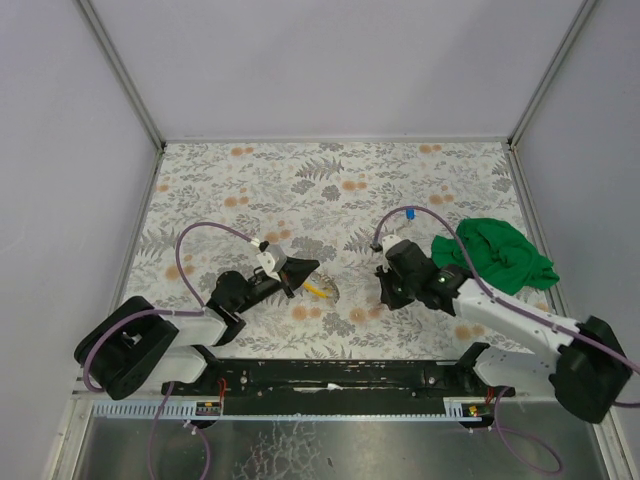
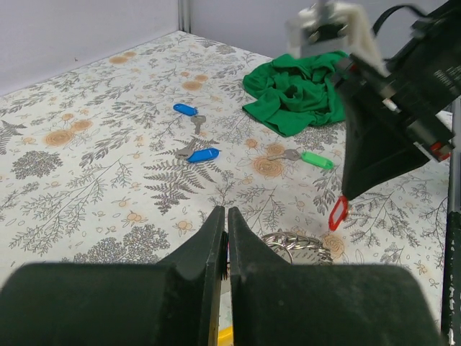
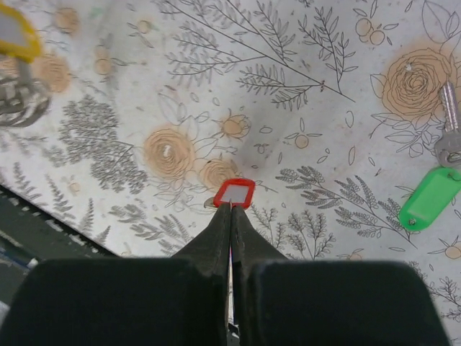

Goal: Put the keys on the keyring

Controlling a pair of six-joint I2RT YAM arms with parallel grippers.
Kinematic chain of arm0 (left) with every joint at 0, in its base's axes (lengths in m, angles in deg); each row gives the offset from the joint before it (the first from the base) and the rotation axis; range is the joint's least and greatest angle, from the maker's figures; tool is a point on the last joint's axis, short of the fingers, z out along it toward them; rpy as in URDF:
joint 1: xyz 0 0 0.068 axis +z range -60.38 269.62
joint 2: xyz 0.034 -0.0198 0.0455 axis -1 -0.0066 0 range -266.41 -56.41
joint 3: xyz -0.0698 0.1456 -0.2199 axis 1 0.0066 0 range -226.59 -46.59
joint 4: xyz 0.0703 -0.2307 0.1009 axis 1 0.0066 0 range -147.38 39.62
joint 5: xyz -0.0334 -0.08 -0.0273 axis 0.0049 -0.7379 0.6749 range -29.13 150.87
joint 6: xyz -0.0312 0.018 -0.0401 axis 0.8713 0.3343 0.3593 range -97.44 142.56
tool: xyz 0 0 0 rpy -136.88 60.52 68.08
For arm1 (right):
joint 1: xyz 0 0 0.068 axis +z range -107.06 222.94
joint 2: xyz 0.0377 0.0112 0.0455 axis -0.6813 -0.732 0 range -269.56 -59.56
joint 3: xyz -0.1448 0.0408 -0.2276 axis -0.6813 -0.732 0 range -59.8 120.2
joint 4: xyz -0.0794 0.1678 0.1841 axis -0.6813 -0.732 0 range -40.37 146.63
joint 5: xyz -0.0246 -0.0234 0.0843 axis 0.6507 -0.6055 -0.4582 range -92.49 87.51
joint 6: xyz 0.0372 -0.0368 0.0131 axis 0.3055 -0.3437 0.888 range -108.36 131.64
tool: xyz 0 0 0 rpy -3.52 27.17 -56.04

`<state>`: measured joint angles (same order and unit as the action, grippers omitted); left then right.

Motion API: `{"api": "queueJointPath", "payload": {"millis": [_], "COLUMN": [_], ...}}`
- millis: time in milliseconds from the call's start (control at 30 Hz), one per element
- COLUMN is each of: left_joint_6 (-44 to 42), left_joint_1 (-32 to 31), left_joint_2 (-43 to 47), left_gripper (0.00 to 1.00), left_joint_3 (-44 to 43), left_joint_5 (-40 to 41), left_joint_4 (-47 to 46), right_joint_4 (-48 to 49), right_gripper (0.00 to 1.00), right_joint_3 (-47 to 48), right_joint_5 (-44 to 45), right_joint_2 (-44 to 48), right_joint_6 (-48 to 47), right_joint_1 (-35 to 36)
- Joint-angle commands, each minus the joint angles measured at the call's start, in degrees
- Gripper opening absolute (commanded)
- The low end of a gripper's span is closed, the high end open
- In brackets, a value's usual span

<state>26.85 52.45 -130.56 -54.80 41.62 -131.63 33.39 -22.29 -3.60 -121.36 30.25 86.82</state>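
— Looking at our right gripper [image 3: 231, 207], what do we have?
— Its jaws pinch the red-tagged key [image 3: 234, 194]. Our left gripper [image 2: 227, 216] is pressed together. The keyring [image 2: 287, 242] hangs at its tips, with the green-tagged key [image 2: 315, 159] and two blue-tagged keys [image 2: 203, 154] [image 2: 186, 109] farther off.

One blue-tagged key [image 2: 185, 109] is seen lying flat in the upper centre-left of the left wrist view. A second blue-tagged key [image 2: 202, 154] is laid just below it, and a green-tagged key [image 2: 315, 159] to their right. A red-tagged key [image 3: 233, 193] is pinched by its tag at the closed tips of the right gripper [image 3: 231, 207], mid-frame in the right wrist view. The keyring [image 2: 288, 241], a silvery coil, is held up by the left gripper, low in the centre of the left wrist view.
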Motion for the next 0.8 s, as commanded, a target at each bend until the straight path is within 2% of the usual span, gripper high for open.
{"api": "queueJointPath", "payload": {"millis": [0, 233, 500, 633, 767], "left_joint_6": [-1.59, -1.71, -1.49, -1.4, -1.22], "left_joint_1": [0.23, 0.19, 0.26, 0.17, 0.19], "left_joint_2": [1.29, 0.68, -0.55, -0.82, -1.36], "left_gripper": [0.0, 0.0, 0.0, 0.0, 0.0], "left_joint_3": [0.39, 0.3, -0.4, -0.64, -1.01], "left_joint_5": [0.29, -1.14, -2.23, -2.62, -3.43], "left_joint_4": [-1.48, -1.69, -1.41, -1.34, -1.22], "right_joint_4": [1.46, 13.09, 22.34, 23.24, 23.71], "right_gripper": [0.0, 0.0, 0.0, 0.09, 0.25], "right_joint_3": [4.72, 5.34, 3.77, 3.54, 2.52], "right_joint_5": [5.04, 8.82, 7.79, 4.69, 1.63], "right_joint_2": [-8.14, -16.87, -21.06, -20.71, -16.8], "right_joint_6": [-0.96, -4.77, -7.52, -9.31, -12.24], "right_joint_1": [0.25, -0.12, -0.86, -0.88, -0.82]}}
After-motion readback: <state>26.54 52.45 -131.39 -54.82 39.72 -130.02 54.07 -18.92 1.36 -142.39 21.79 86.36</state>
